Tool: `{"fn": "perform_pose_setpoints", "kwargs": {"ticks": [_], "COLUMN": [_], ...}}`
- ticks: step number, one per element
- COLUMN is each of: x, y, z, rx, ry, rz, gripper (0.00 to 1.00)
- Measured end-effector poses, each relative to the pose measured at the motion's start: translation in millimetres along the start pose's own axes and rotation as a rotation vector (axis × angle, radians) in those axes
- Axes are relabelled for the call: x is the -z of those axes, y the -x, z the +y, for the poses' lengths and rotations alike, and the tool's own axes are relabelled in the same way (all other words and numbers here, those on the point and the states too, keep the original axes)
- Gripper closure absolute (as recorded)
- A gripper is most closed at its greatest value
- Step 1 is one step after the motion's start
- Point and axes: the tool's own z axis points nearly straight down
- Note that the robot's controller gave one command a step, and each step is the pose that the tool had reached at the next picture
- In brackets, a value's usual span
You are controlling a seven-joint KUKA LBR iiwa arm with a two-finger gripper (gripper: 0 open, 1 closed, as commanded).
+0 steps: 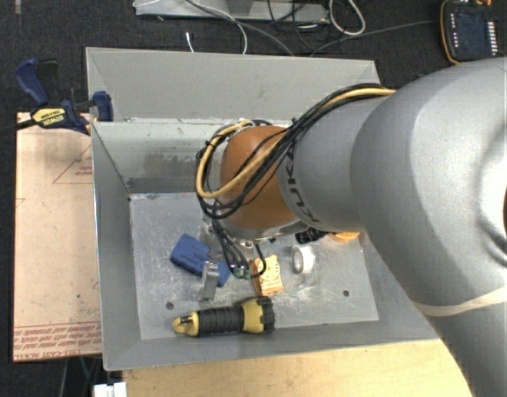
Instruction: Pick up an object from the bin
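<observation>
We begin at the gripper (212, 275), low over the bin floor beneath the orange wrist cover (253, 190) and its looped cables. How its jaws stand we cannot tell, since the wrist and wiring hide most of it. It sits at the right edge of a blue angular piece (189, 254), touching or just beside it, and we see nothing held.

Just below lies a yellow-and-black cylindrical tool (227, 318), like a torch or a grip, on its side near the front wall. To the right of the gripper is a small tan block (270, 279), then a small silvery cylinder (301, 260), and an orange scrap (346, 236) half under the arm. The grey bin (112, 222) is otherwise bare metal.

We judge this to be the approach, with the grasp not yet made and the blue piece the likeliest target. Next, we would want the jaws astride that piece, closed firmly, then a straight lift clear of the tool below.
</observation>
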Motion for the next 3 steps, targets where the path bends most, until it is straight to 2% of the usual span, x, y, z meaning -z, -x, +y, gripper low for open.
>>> {"fn": "perform_pose_setpoints", "kwargs": {"ticks": [1,3], "x": [1.0,10.3], "y": [-3.5,-4.2], "z": [3.4,3.1], "rx": [-0.164,-0.165], "ry": [0.0,0.0], "rz": [0.006,0.008], "gripper": [1.0,1.0]}}
